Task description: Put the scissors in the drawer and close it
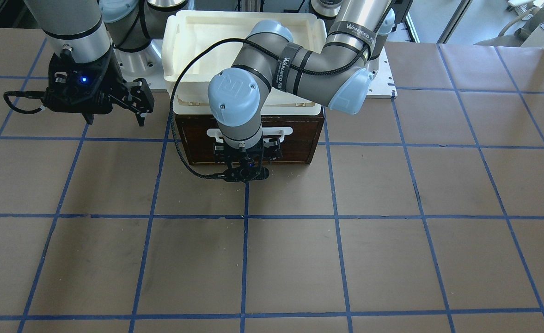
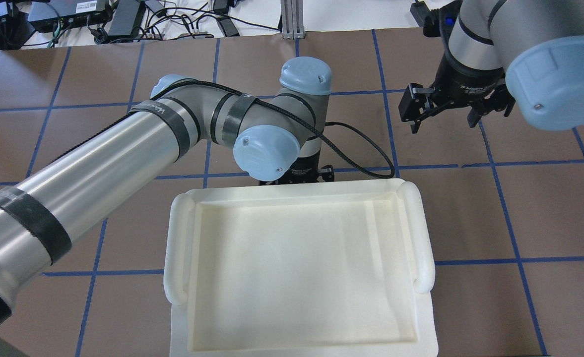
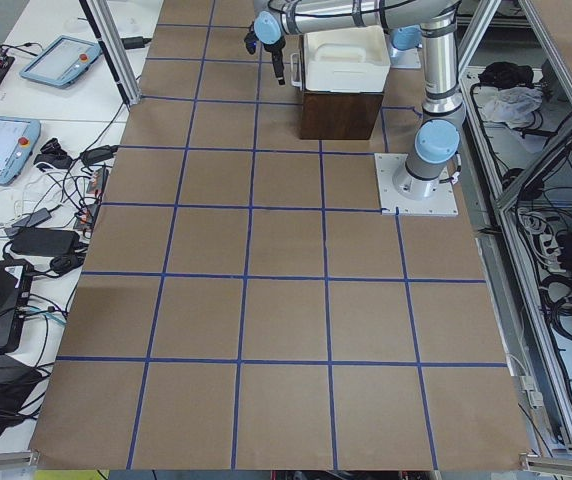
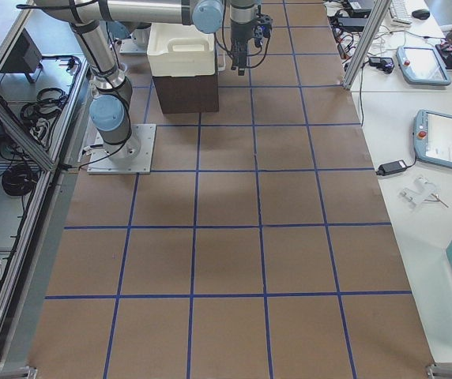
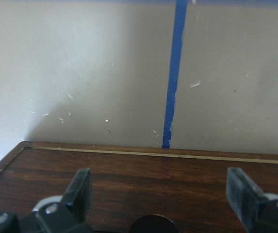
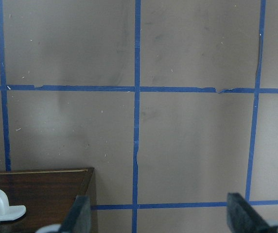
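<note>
Because your left gripper hangs at the drawer front with fingers apart, pushing seems finished; right gripper idles aside, fingers apart; scissors unseen.

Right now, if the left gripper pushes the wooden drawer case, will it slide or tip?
Probably slides rather than tips: the drawer case looks squat and sits flat on smooth brown paper. The white bin stacked on top looks empty and light, so it might shift.
</note>
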